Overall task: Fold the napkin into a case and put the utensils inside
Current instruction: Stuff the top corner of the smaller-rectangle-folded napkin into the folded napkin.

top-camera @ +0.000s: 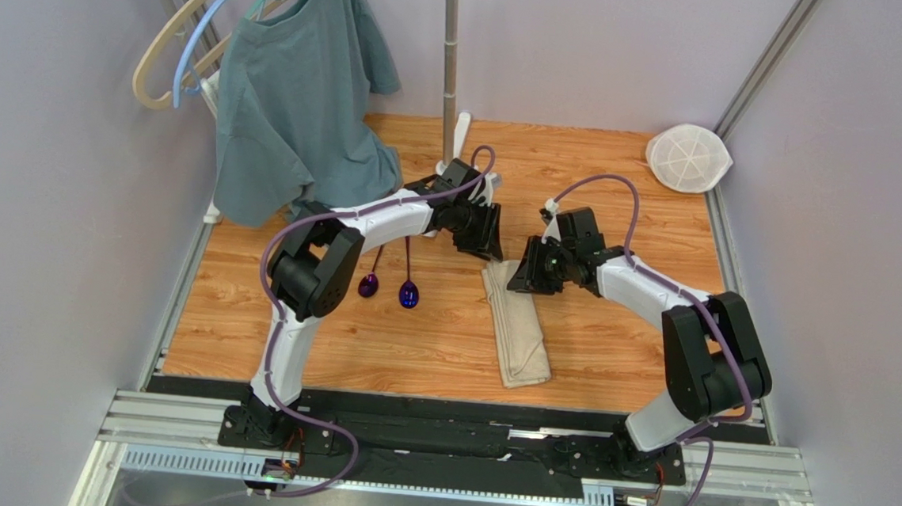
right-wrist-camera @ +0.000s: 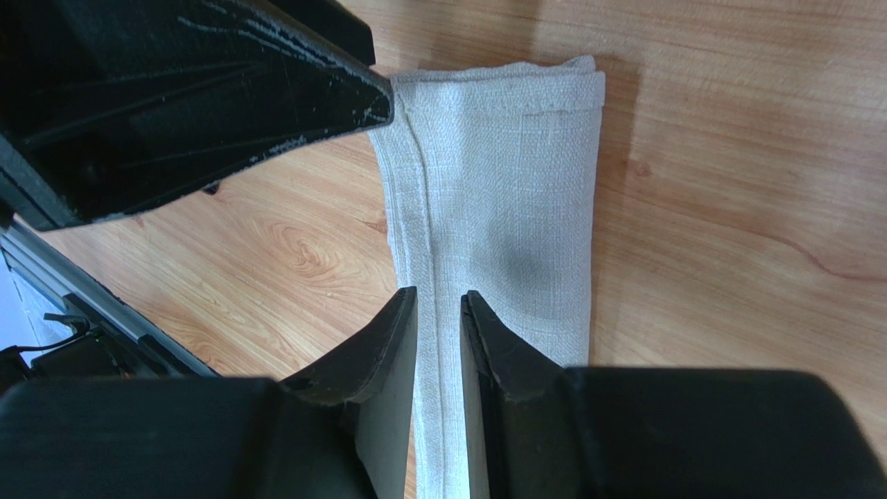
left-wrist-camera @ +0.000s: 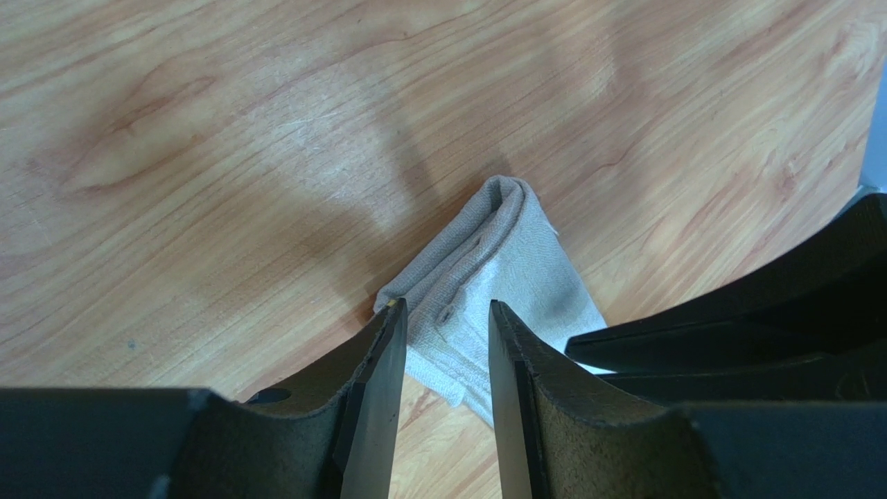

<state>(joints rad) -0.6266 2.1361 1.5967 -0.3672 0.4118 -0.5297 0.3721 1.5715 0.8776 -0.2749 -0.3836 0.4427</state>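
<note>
Far left first: a bunch of hangers [top-camera: 185, 32] is seen hooked up high, and a grey-green T-shirt [top-camera: 294, 99] is draped from them down to the back corner of the wooden table [top-camera: 235, 345]. The left arm [top-camera: 311, 273] is bent out across the boards.

Just right of its elbow the utensils are laid out, the left spoon [top-camera: 368, 285] and the right spoon [top-camera: 408, 294]. They lie side by side, one purple bowl and one blue toward the near edge and thin handles running back toward the forearm. They are set on bare wood, apart from the cloth and not inside it. Behind them a metal pole [top-camera: 449, 51] is stood upright.

Into the middle now. The left gripper [top-camera: 483, 241] is poised at the far end of the napkin [top-camera: 516, 329], which is folded into a narrow oblong strip. The strip lies flat, slanted slightly, and runs toward the near edge. From the left wrist camera, that gripper's fingers [left-wrist-camera: 380, 353] are seen parted, with the folded end of the cloth showing in the gap and nothing clamped.

The right gripper [top-camera: 529, 276] is placed just beside, facing the left one. Its fingers [right-wrist-camera: 396, 343] are held only narrowly apart above the long seamed edge. The cloth is seen lying flat through the slit, not pinched. A tip of the left gripper is seen at the strip's far corner.

The right arm [top-camera: 699, 354] is bent out from its base toward the napkin. At the far right, a white mesh disc [top-camera: 687, 159] is propped in the back corner.
</note>
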